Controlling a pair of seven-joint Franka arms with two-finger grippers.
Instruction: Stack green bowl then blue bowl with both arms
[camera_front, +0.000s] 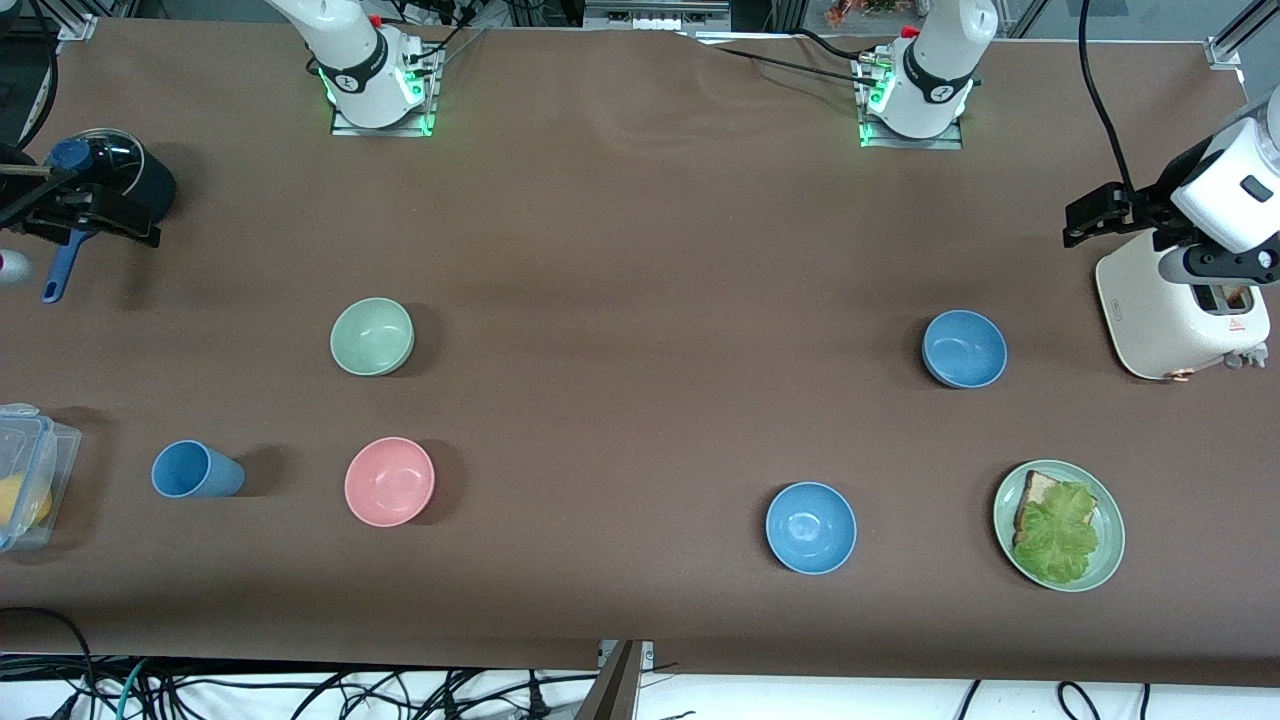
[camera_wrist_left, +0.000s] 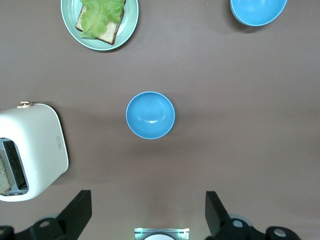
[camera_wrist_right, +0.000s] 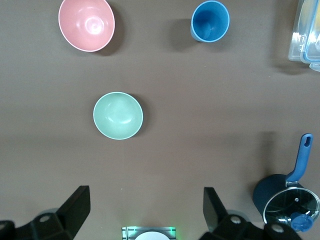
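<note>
- The green bowl (camera_front: 372, 337) sits upright and empty toward the right arm's end of the table, about midway between the base edge and the camera edge, with nothing stacked in it.
- The blue bowl (camera_front: 964, 348), the duller steel-blue one, sits upright toward the left arm's end, well apart from the green bowl.
- The right end effector (camera_wrist_right: 145, 200) hangs in the air with its fingers spread wide and holds nothing. In the front view it is over the dark blue lidded pot (camera_front: 120, 175) at the table's end.
- The left end effector (camera_wrist_left: 146, 200) is likewise spread and empty, up beside the white toaster (camera_front: 1180, 315).
- Wrong-bowl risk: a brighter sky-blue bowl (camera_front: 811, 527) lies nearer the camera edge and could be mistaken for the duller one.
- Grip risk: a pinch on either bowl's thin sloping rim could slip or tip the bowl if the fingers come down off-centre.
- Clutter risk: the pink bowl (camera_front: 389, 481) and blue cup (camera_front: 195, 470) are near the green bowl, and a wide approach might nudge them.
- Collision risk: both arms must meet at one stacking spot, so poor timing could bring them together.
</note>
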